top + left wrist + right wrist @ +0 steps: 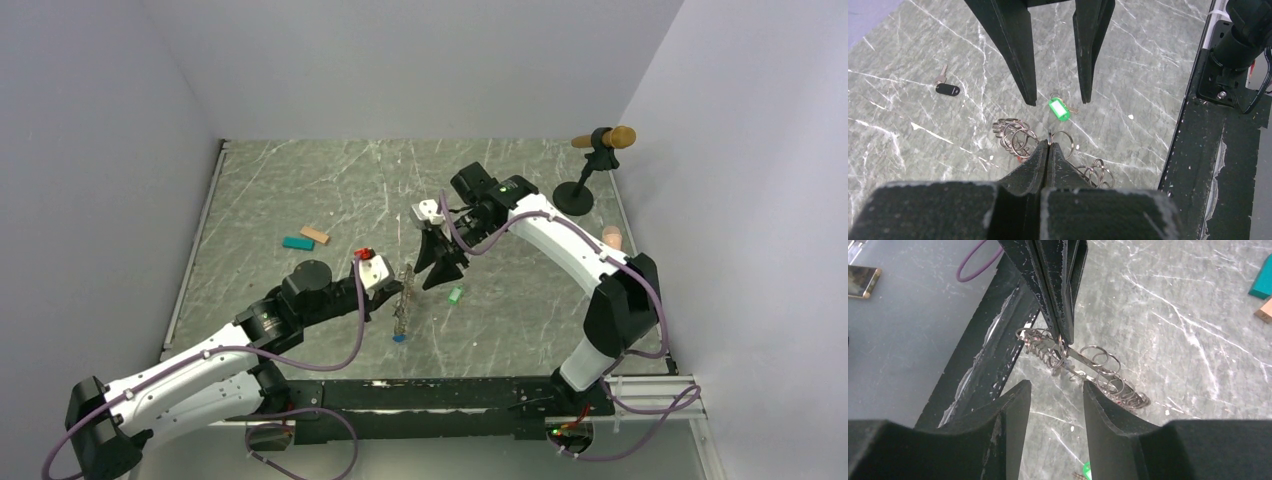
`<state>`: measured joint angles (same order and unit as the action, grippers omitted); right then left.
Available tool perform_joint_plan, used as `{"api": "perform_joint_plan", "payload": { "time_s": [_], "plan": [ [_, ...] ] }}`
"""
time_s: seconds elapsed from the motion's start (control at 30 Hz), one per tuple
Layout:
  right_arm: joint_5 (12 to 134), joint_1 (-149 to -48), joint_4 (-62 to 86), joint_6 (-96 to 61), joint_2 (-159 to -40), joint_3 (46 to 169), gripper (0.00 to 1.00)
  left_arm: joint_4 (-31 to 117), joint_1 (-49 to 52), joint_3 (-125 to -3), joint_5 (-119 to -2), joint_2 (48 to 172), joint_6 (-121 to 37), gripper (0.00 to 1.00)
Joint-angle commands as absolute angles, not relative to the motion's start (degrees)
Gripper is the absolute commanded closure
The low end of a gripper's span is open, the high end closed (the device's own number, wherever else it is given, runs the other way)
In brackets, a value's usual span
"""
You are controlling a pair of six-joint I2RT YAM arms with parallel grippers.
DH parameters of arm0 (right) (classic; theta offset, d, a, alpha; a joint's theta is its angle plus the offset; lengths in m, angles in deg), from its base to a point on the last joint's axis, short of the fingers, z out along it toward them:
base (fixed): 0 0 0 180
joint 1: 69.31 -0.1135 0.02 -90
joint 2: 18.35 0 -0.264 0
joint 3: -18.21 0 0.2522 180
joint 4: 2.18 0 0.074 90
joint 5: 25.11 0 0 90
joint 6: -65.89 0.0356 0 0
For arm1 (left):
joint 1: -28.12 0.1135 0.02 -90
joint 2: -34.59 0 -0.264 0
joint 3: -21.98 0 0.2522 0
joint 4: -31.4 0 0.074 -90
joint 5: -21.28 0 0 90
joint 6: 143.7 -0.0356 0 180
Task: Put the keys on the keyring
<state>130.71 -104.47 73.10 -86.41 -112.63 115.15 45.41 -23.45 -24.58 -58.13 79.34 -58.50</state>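
Note:
My left gripper (397, 290) is shut on the keyring (403, 308), a thin metal ring strung with several small split rings, and holds it edge-up above the table. In the left wrist view the pinched ring (1049, 141) shows at my closed fingertips. In the right wrist view it (1098, 372) trails to the right. The green key (455, 295) lies flat on the table just right of the ring (1058, 109) (1087, 471). My right gripper (440, 268) is open and empty, hovering above the green key, close to the ring (1053, 390). The blue key (399, 338) lies near the ring's lower end (947, 89).
A teal block (297, 243) and a tan block (315, 235) lie to the left, behind my left arm. A black stand with a tan-tipped bar (590, 170) is at the back right. The black base rail (1193, 150) runs along the near edge.

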Motion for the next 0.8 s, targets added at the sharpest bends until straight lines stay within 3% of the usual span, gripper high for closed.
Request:
{"api": "perform_joint_plan", "payload": {
  "time_s": [0.0,0.37,0.77],
  "plan": [
    [133.6,-104.1,66.0,-80.0,-109.1,112.7,0.51,40.6,-23.3,-24.8,-59.1,78.3,-56.7,1.0],
    [135.3,-104.6,57.7,-71.4,-109.5,108.3,0.48,38.3,-23.3,-24.4,-61.3,78.4,-54.3,1.0],
    [140.3,-108.1,66.5,-81.3,-110.1,109.8,0.5,35.5,-22.8,-22.2,-64.0,77.8,-50.2,1.0]
  ]
}}
